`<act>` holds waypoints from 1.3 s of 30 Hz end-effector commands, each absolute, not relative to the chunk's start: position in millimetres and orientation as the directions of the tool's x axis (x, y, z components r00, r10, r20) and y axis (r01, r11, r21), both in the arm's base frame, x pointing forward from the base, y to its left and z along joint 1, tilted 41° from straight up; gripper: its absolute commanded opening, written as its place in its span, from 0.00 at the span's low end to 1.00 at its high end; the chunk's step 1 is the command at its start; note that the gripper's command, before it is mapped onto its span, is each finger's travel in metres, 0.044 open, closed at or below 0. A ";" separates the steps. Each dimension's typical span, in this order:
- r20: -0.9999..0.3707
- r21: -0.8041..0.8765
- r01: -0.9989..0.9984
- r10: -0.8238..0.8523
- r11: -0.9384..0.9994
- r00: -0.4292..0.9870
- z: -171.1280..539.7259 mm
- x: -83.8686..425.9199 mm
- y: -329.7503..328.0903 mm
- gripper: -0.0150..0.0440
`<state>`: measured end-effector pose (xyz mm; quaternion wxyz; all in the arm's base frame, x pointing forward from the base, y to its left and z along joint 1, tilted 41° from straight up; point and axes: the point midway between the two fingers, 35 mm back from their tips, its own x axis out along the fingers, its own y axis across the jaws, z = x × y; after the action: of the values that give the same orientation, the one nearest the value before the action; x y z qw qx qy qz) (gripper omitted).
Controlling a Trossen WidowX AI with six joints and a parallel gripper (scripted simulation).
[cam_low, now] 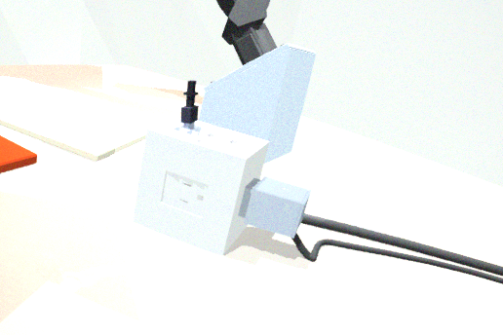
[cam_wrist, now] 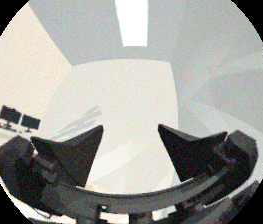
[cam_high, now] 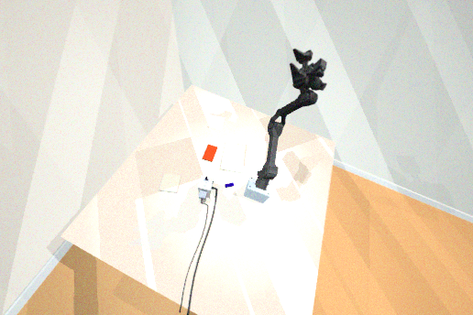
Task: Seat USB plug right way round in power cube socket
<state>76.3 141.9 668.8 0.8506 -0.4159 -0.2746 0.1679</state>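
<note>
"From above, where's the pincer (cam_high: 293,58) (cam_wrist: 131,128)?"

"High at one o'clock, out at the end of the jointed dark-grey arm (cam_high: 272,149) (cam_low: 250,3). The glossy white power cube (cam_high: 205,184) (cam_low: 187,196) lies well apart from it, toward seven o'clock. There's only the one arm, so it has to do the reaching."

"And the plug?"

"Look at the exterior view. The slim black USB plug (cam_low: 189,113) stands upright on the cube's top, toward eleven o'clock from its middle, a bit of bright metal showing under its body. Its long axis runs twelve to six, so I'd call it partly in. Which way round, I can't tell."

"The arm's near it there?"

"Only its lower links, rising from behind the pale blue angular block (cam_low: 253,103) (cam_high: 257,191) and leaving toward eleven. The pincer is out of that picture."

"What does the wrist view give?"

"Fingers spread wide at eight and four o'clock, nothing between them, facing a wall. No plug in sight there. I'd say the next move is a swing toward seven in the overhead view, then pointing down, fingers either side of that upright axis, for a straight pull."
</note>
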 end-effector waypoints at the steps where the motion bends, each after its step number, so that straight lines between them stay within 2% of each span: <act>1: 0.332 -0.800 -0.048 0.508 0.598 0.795 669.3 76.4 142.3 0.98; 3: 0.370 -0.804 0.026 0.465 0.594 0.805 672.5 77.4 147.1 1.00; 8: 0.419 -0.856 0.187 0.434 0.481 0.798 657.8 69.0 217.4 1.00; 10: 0.414 -0.876 0.217 0.441 0.430 0.796 648.9 69.8 239.7 1.00; 12: 0.395 -0.893 0.244 0.394 0.379 0.830 636.1 88.4 249.8 1.00; 19: 0.298 -0.954 0.286 0.414 0.093 0.860 569.9 135.0 336.0 1.00; 30: 0.016 -0.953 0.120 0.352 -0.277 0.936 436.7 243.5 386.4 1.00; 39: -0.281 -0.854 -0.155 0.190 -0.496 0.941 312.5 322.0 364.9 1.00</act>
<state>294.8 377.2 362.8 0.5297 -0.8336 -0.0684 0.1409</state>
